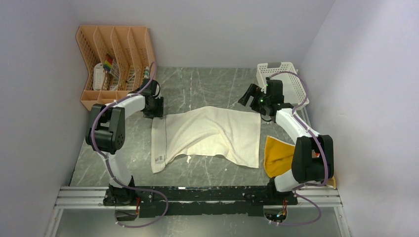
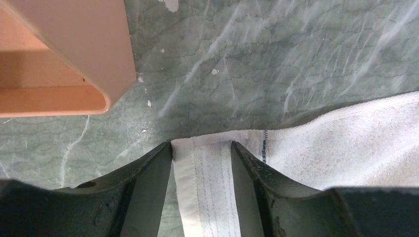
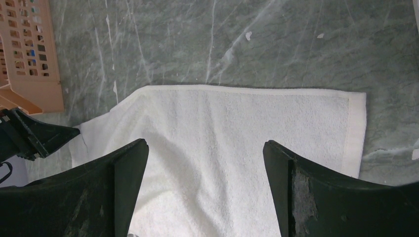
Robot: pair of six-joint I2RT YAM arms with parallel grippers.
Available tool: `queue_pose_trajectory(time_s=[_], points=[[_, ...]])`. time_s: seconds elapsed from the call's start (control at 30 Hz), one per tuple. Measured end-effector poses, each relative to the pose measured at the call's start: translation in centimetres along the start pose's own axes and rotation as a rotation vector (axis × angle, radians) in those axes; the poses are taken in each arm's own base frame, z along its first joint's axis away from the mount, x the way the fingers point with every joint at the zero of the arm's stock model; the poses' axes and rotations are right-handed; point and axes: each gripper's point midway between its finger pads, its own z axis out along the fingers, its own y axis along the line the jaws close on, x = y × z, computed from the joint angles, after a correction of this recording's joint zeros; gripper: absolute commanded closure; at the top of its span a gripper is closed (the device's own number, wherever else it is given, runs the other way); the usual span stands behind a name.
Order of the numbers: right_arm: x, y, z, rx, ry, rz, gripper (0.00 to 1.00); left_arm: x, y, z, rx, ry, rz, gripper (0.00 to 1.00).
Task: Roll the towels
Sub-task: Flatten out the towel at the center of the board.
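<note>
The cream-white towel (image 1: 212, 136) lies spread flat in the middle of the table, its near edge uneven. My left gripper (image 1: 154, 107) is low at its far-left corner. In the left wrist view the jaws (image 2: 201, 146) stand open on either side of the towel's hem band (image 2: 210, 187). My right gripper (image 1: 250, 97) is open above the far-right corner, and its wrist view (image 3: 205, 143) shows the towel (image 3: 247, 113) below with nothing held. The mustard-yellow towel (image 1: 277, 155) lies crumpled by the right arm, partly hidden. The brown towel is out of view.
An orange plastic file organizer (image 1: 113, 59) stands at the back left, close to the left gripper; its corner also shows in the left wrist view (image 2: 64, 59). A white mesh basket (image 1: 292, 81) sits at the back right behind the right arm. Walls close in on both sides.
</note>
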Motion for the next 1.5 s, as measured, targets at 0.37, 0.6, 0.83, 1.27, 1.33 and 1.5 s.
queue_pose_trajectory(time_s=[0.37,0.6,0.83,1.27,1.33,1.5], points=[[0.3,-0.2,0.0,0.002,0.006,-0.001,0.12,-0.1,0.3,0.0,-0.017,-0.003,-0.001,0.28],[0.5,0.0,0.0,-0.010,0.014,-0.002,0.12,-0.5,1.0,-0.4,0.067,-0.012,-0.061,0.26],[0.9,0.0,0.0,-0.014,0.027,0.000,0.13,-0.3,2.3,-0.6,0.094,-0.019,-0.100,0.37],[1.1,-0.1,0.1,-0.016,0.033,0.000,0.13,-0.1,2.3,-0.4,0.075,-0.029,-0.064,0.43],[1.2,-0.2,0.1,-0.014,0.035,-0.003,0.13,0.0,2.3,-0.3,0.041,-0.029,-0.040,0.48],[1.3,-0.3,0.1,-0.013,0.036,-0.012,0.13,-0.1,2.4,0.1,-0.049,-0.021,-0.002,0.82]])
